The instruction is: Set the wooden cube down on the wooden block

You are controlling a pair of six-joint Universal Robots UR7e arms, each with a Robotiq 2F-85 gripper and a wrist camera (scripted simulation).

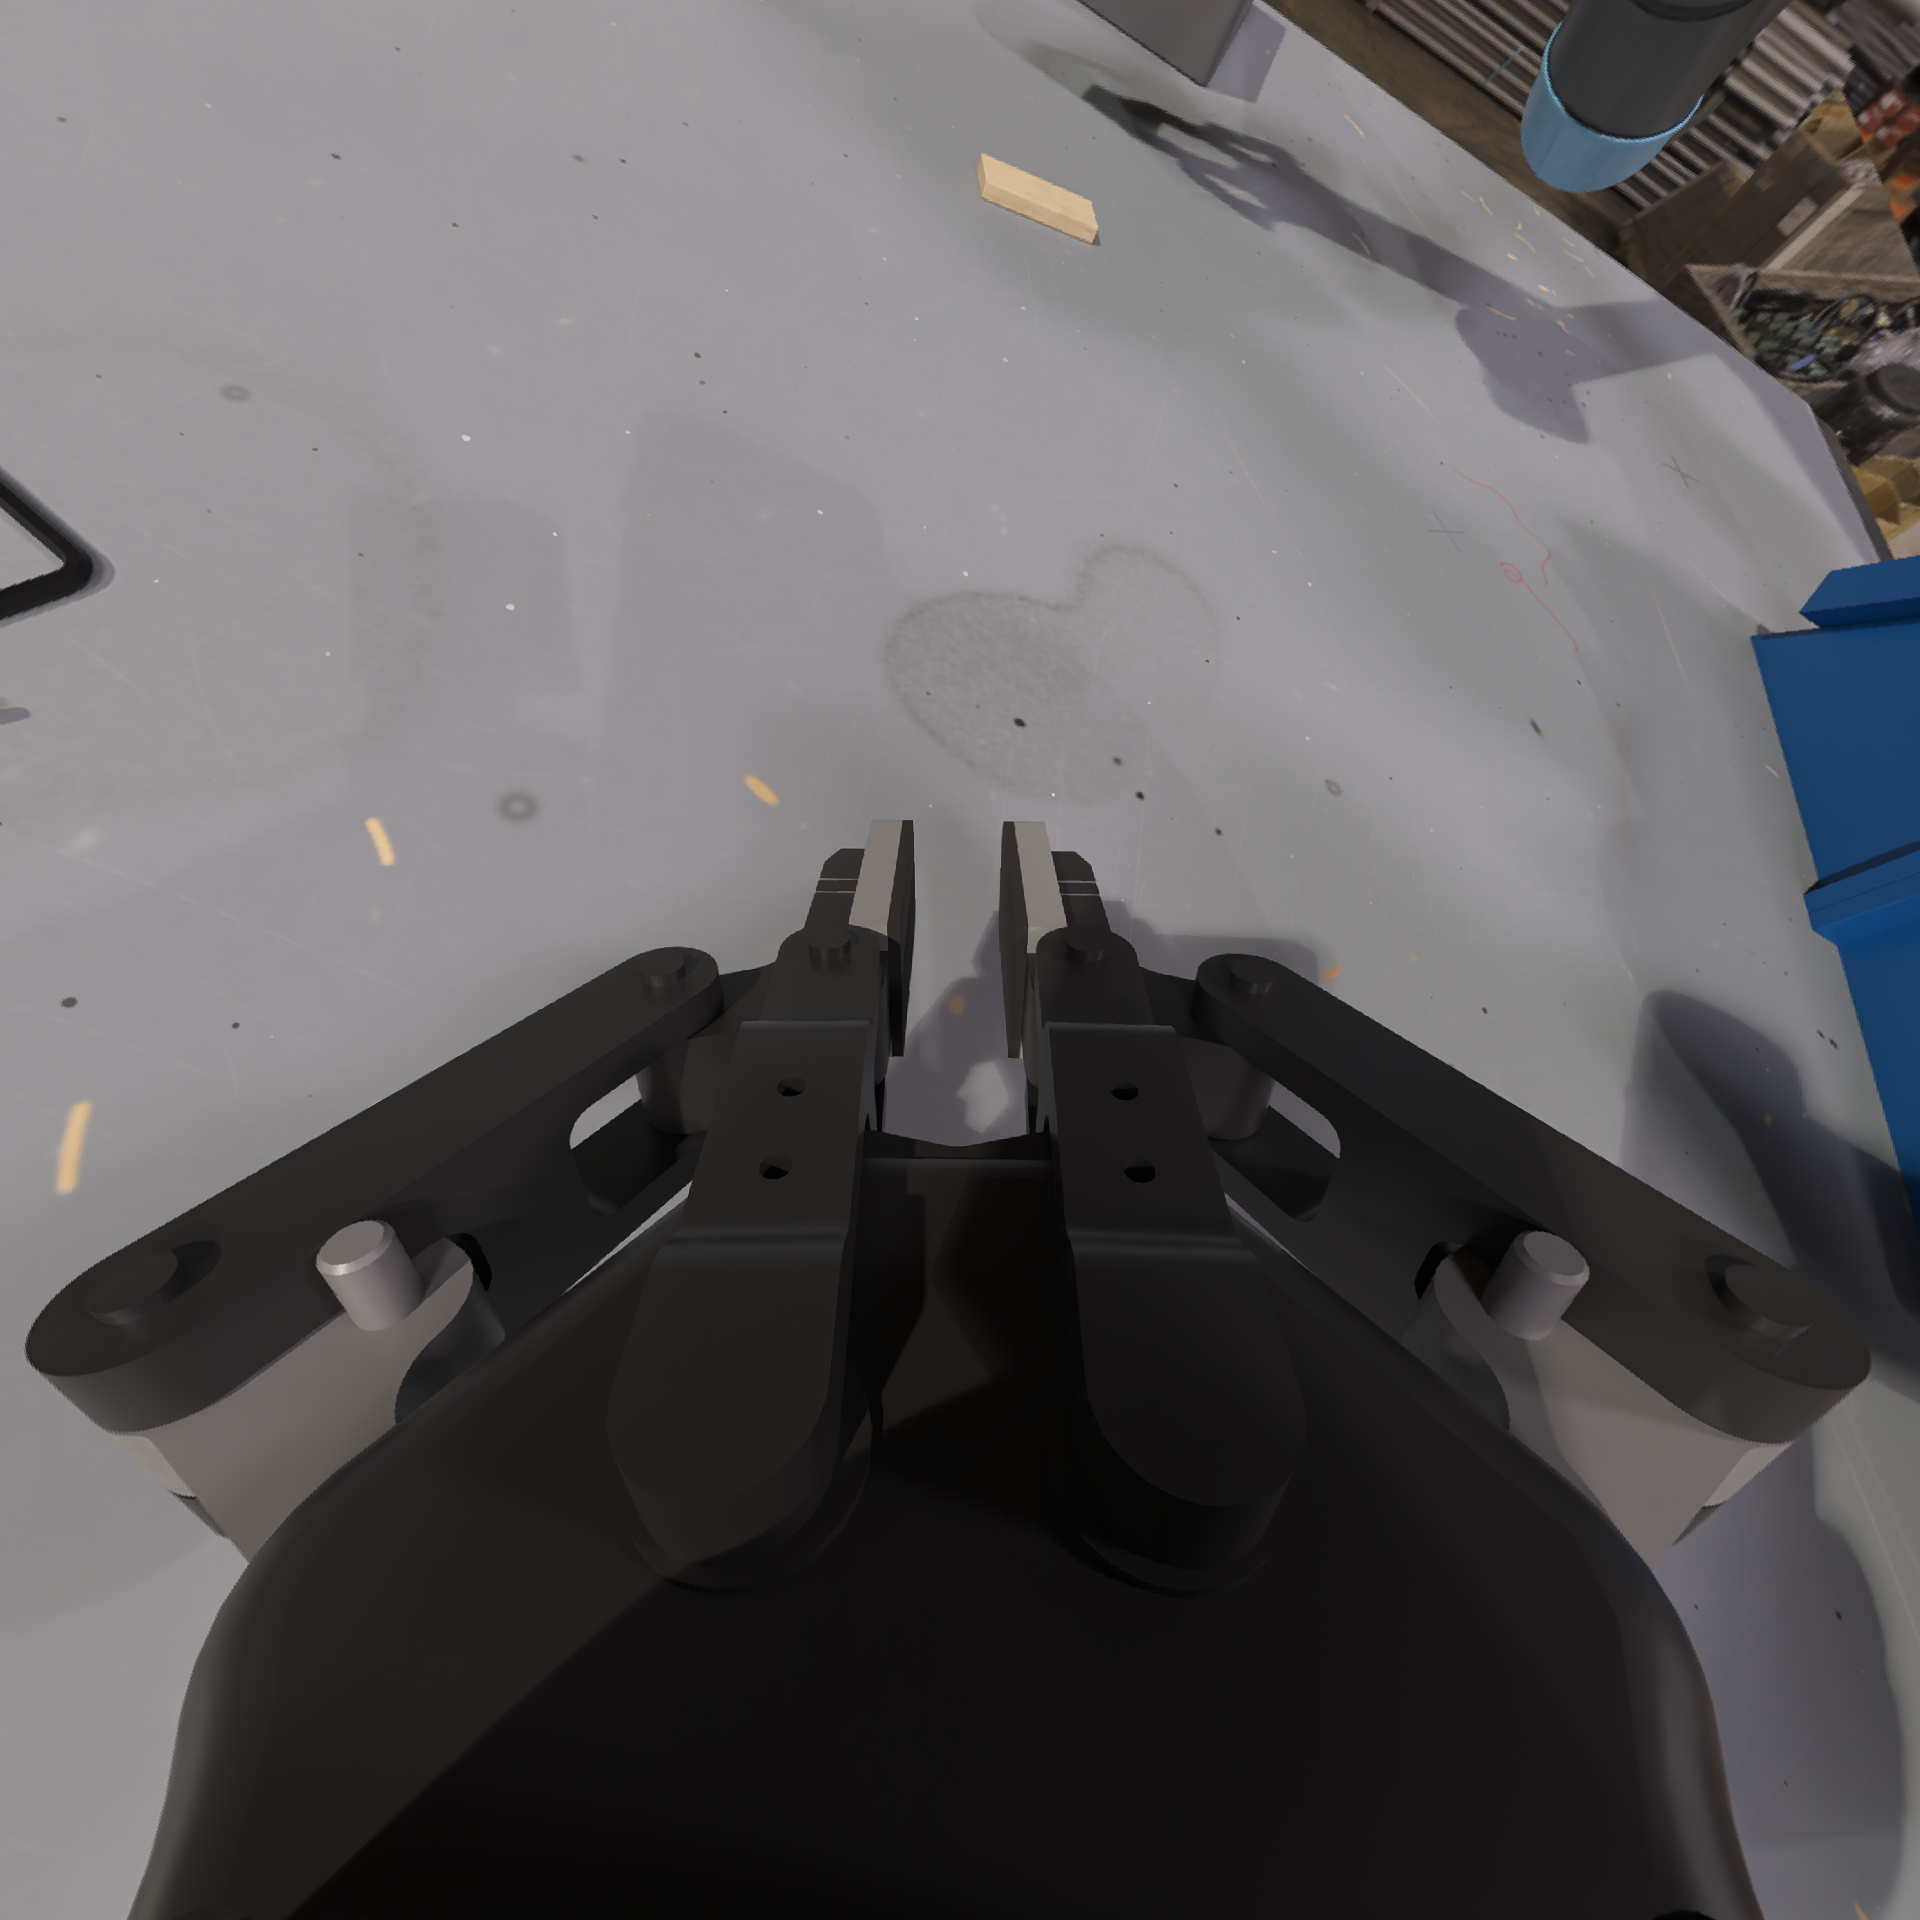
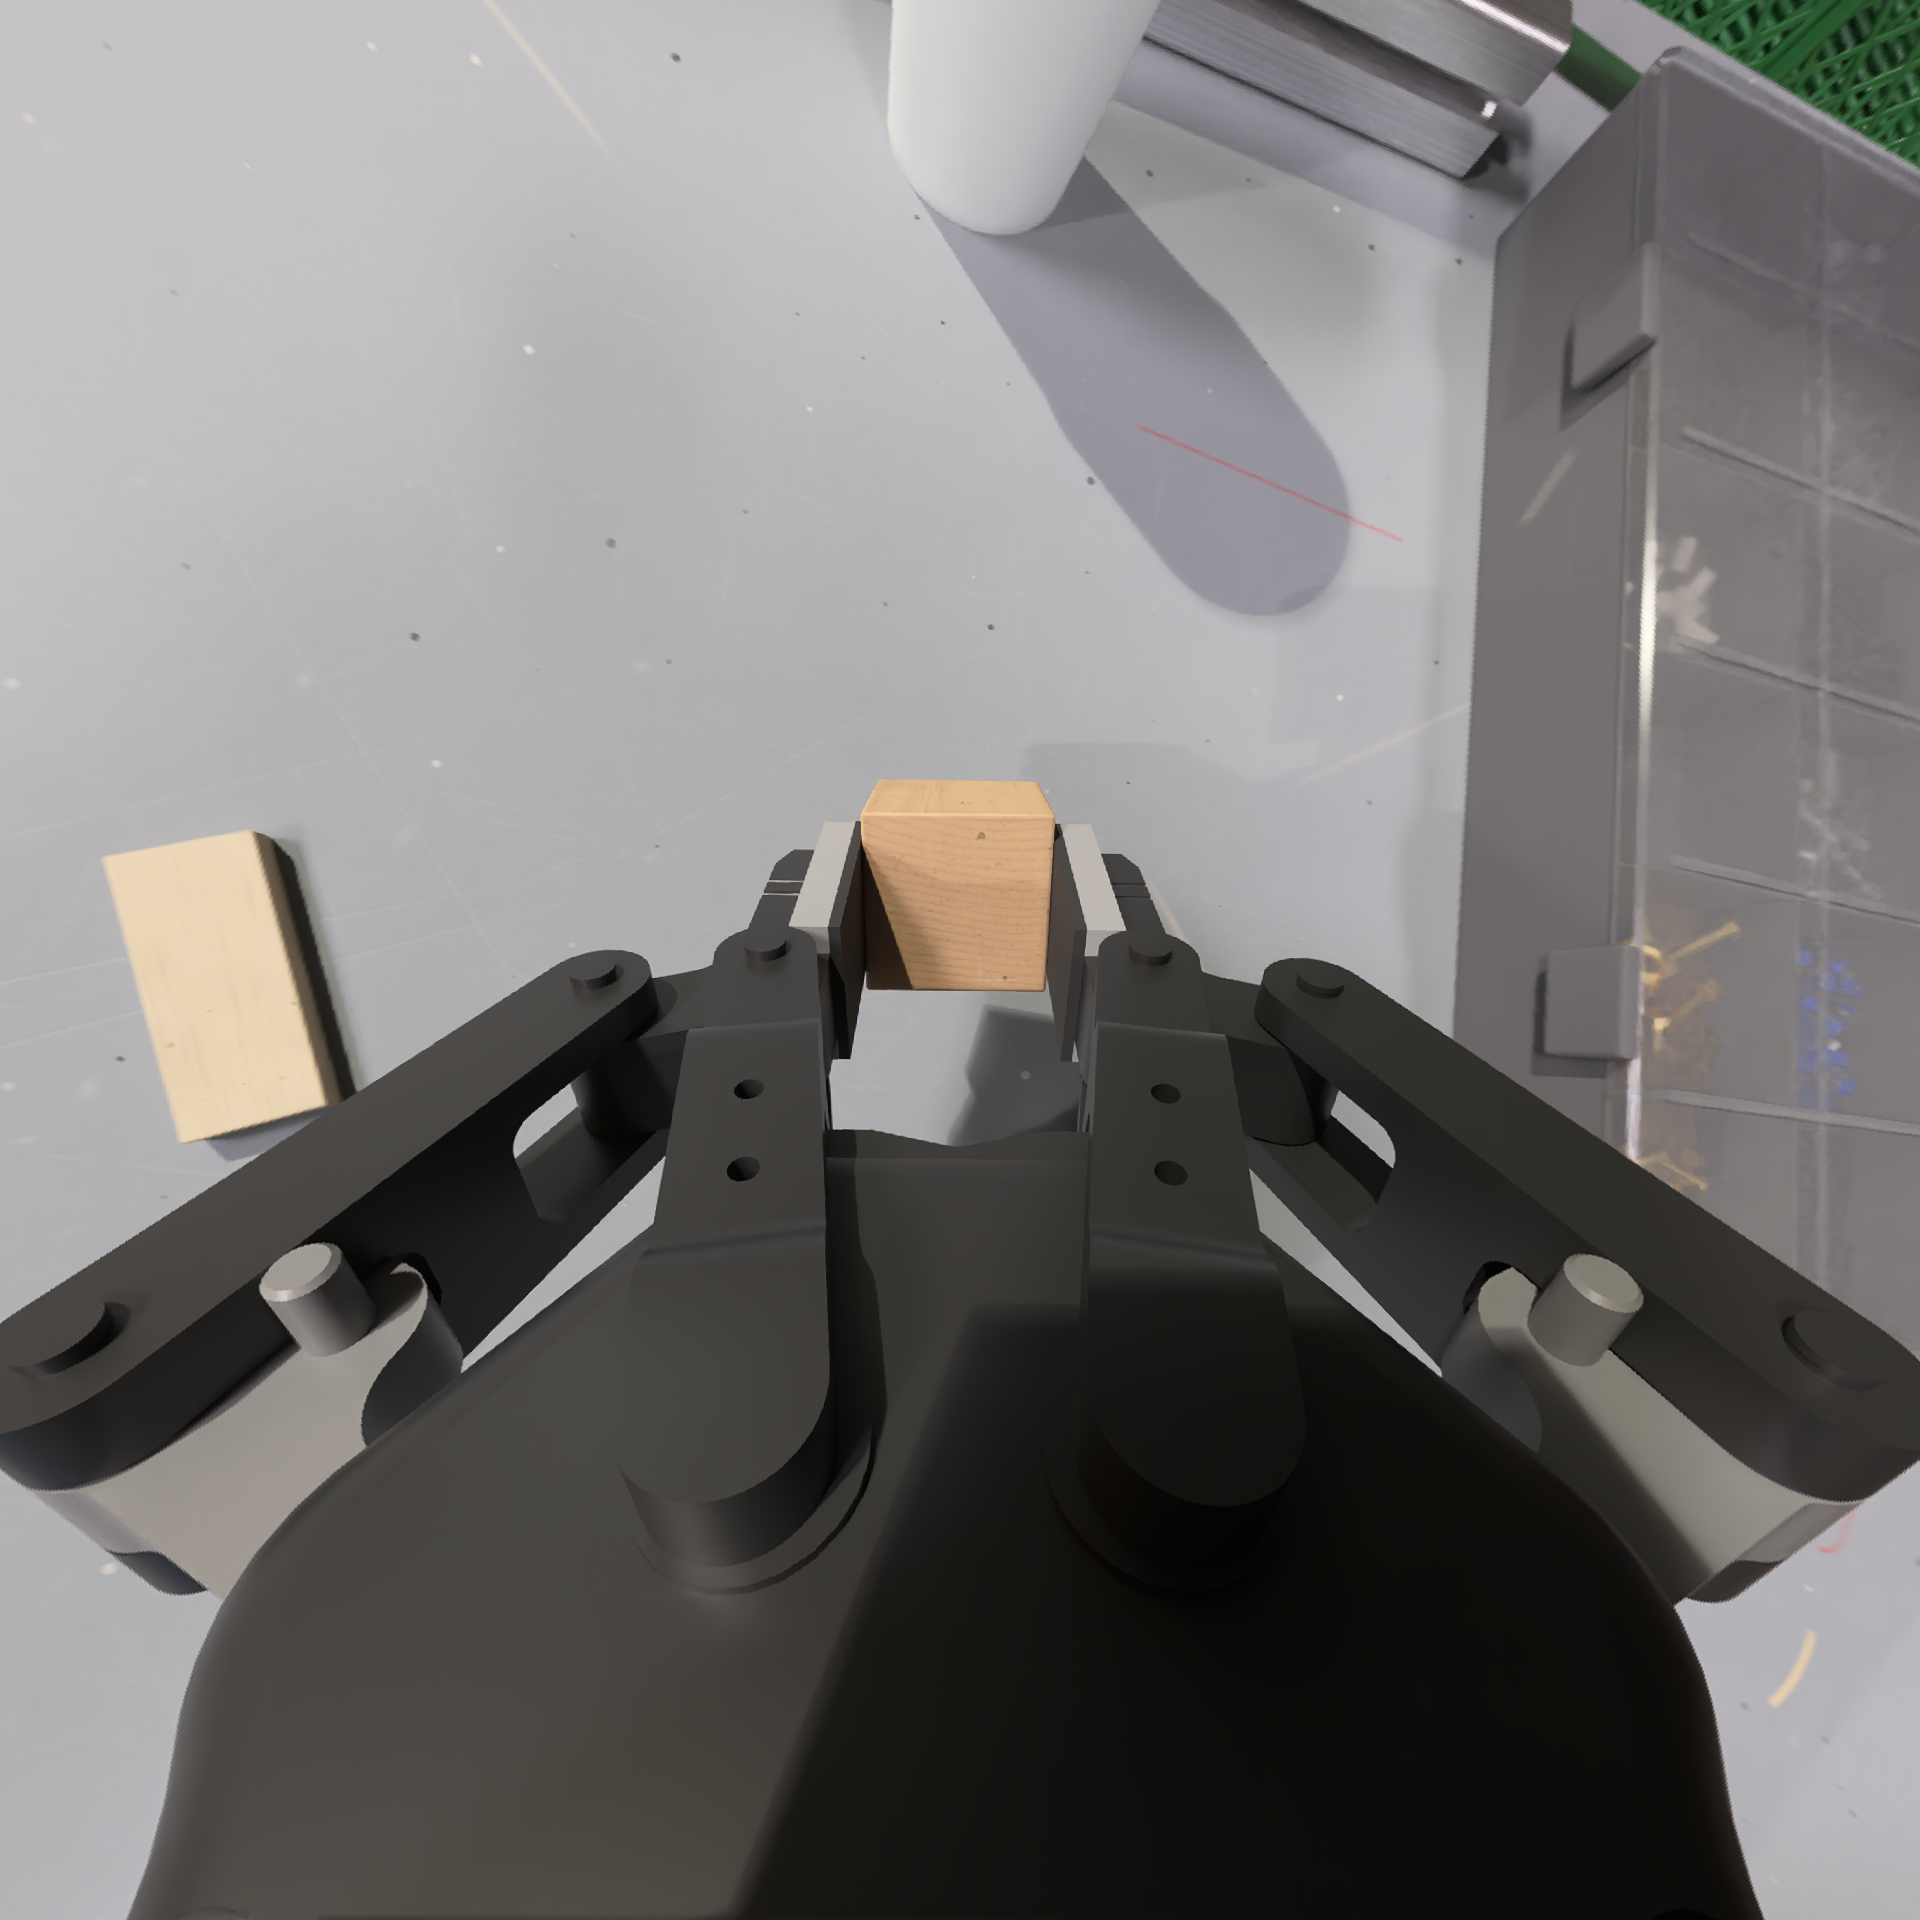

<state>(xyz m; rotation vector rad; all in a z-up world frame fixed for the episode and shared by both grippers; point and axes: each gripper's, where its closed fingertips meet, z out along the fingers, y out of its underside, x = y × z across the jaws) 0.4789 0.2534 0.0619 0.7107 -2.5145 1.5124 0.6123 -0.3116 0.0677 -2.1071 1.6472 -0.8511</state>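
Observation:
My right gripper (image 2: 958, 847) is shut on the wooden cube (image 2: 956, 883), which sits between its two pads and is held above the grey table (image 2: 520, 468). The flat wooden block (image 2: 223, 982) lies on the table to the left of the cube, apart from it. The block also shows in the left wrist view (image 1: 1037, 197), far ahead of my left gripper. My left gripper (image 1: 958, 831) is empty, its fingers drawn nearly together with a narrow gap, above bare table (image 1: 520, 312).
A grey organiser box with a clear lid (image 2: 1704, 623) stands along the right. A white cylinder (image 2: 987, 104) stands ahead. In the left wrist view, a blue box (image 1: 1860, 790) is at the right edge, a blue-capped arm segment (image 1: 1621, 94) is top right, and a black frame corner (image 1: 42, 561) is at the left.

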